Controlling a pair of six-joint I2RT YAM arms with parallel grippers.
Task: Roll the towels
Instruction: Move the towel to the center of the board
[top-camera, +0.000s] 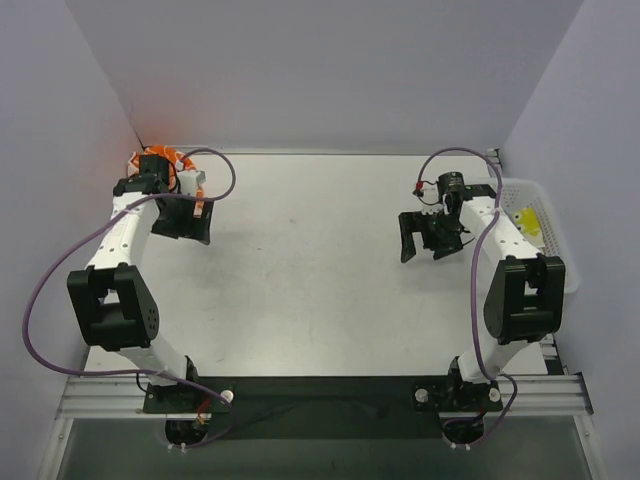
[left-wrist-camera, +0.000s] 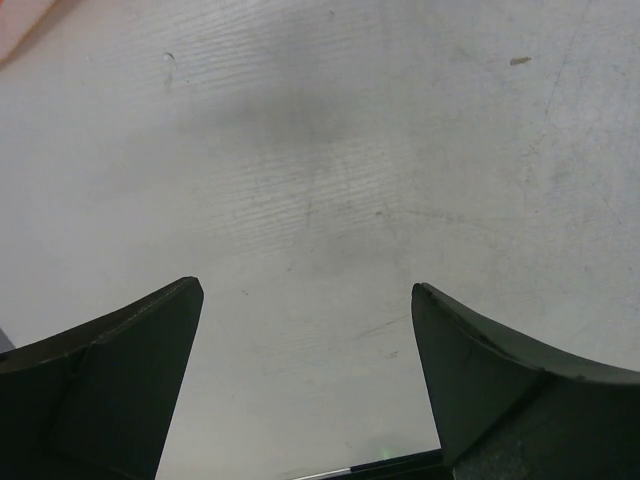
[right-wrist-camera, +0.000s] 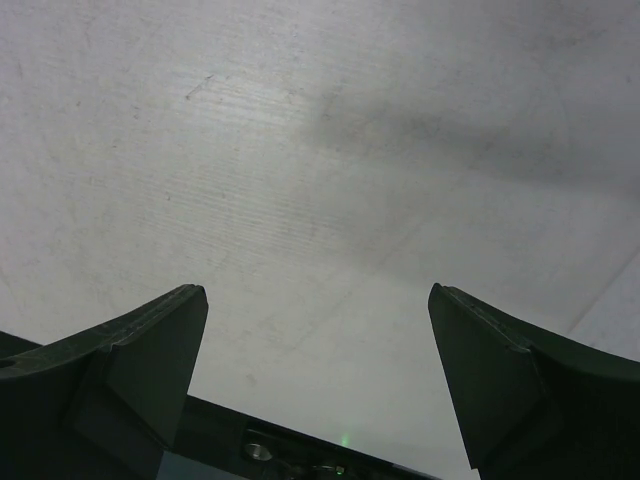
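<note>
An orange towel with white marks lies bunched in the far left corner, partly hidden behind my left arm. A blurred edge of it shows in the left wrist view. My left gripper hangs just in front of it, open and empty over bare table. A yellow towel lies in the white mesh basket at the right edge. My right gripper is open and empty over bare table, left of the basket. No light blue towel is in view.
Pale walls close in the table on the left, back and right. The white tabletop lies between the two arms. A purple cable loops over the left arm and another over the right.
</note>
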